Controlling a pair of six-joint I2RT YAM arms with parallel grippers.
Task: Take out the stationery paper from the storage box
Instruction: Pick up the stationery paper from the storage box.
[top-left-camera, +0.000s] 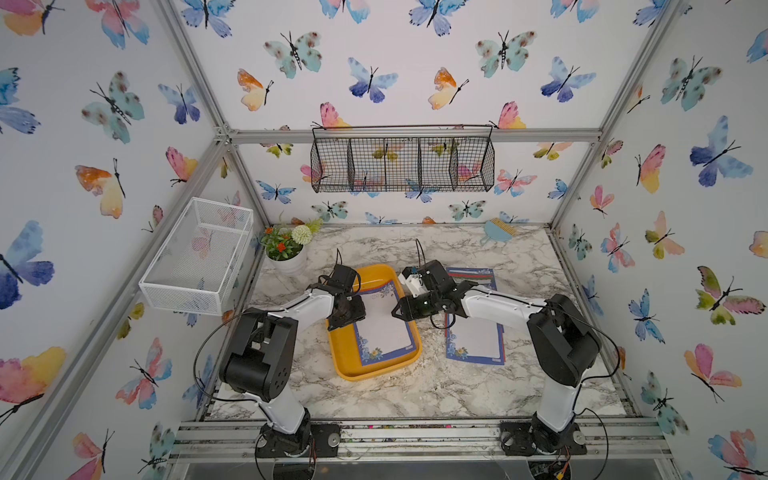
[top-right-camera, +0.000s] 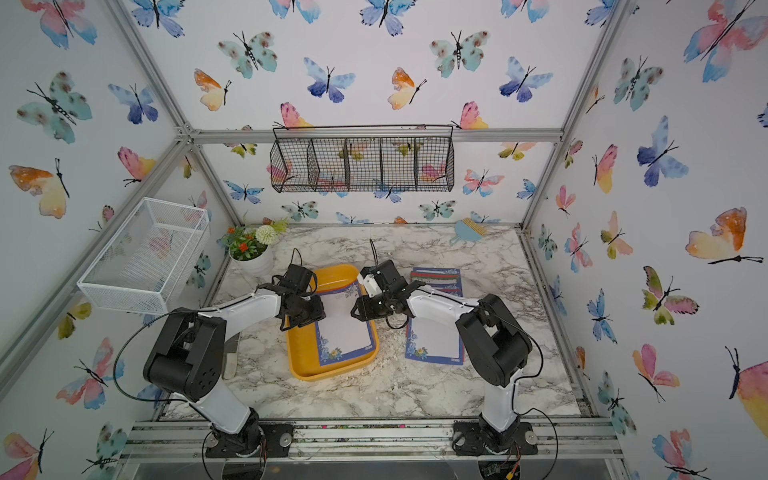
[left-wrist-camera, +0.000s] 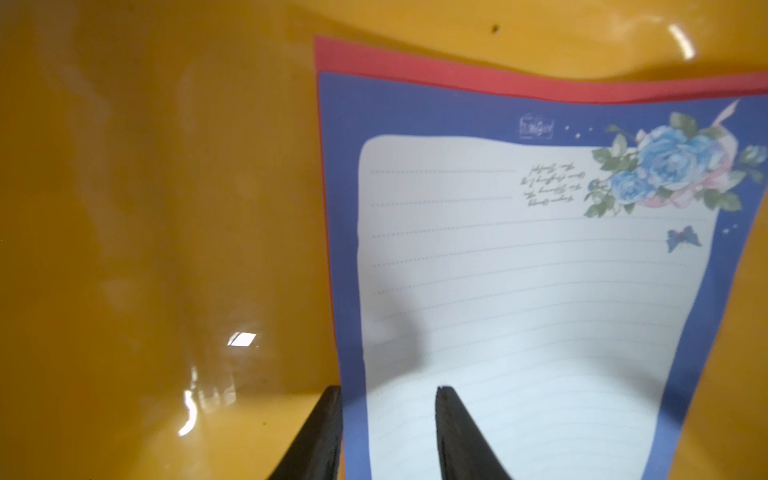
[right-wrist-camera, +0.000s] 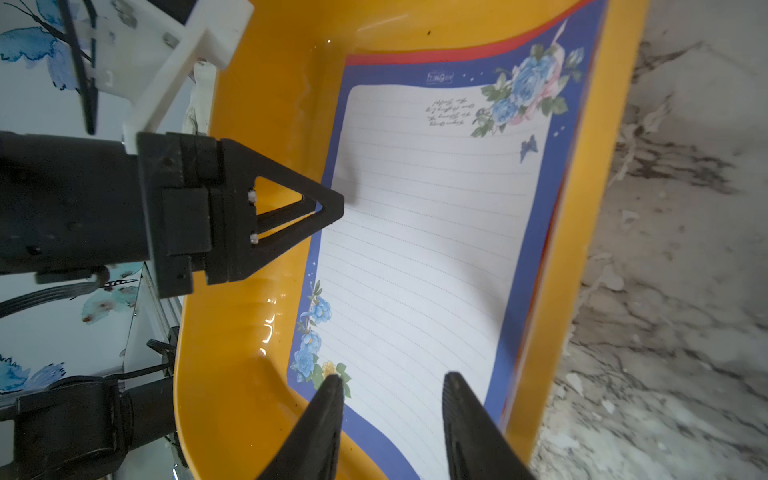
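Observation:
The yellow-orange storage box (top-left-camera: 345, 357) (top-right-camera: 303, 357) lies mid-table and holds stationery paper (top-left-camera: 386, 328) (left-wrist-camera: 519, 291) (right-wrist-camera: 424, 232), a blue floral sheet on top. A red sheet (left-wrist-camera: 415, 70) peeks out under it. My left gripper (left-wrist-camera: 388, 390) (top-left-camera: 347, 311) (right-wrist-camera: 332, 208) is down in the box, open, straddling the top sheet's blue side edge. One finger is on the tray side, the other over the paper. My right gripper (right-wrist-camera: 392, 378) (top-left-camera: 395, 313) hangs open above the same sheet's opposite side, with nothing between its fingers. More sheets (top-left-camera: 473, 336) (top-right-camera: 436, 336) lie stacked on the table right of the box.
A white flower pot (top-left-camera: 286, 253) stands at the back left of the marble table (top-left-camera: 374, 399). On the left wall hangs a white mesh basket (top-left-camera: 195, 257), on the back wall a black wire basket (top-left-camera: 401, 162). A blue dustpan (top-left-camera: 496, 230) leans at the back right.

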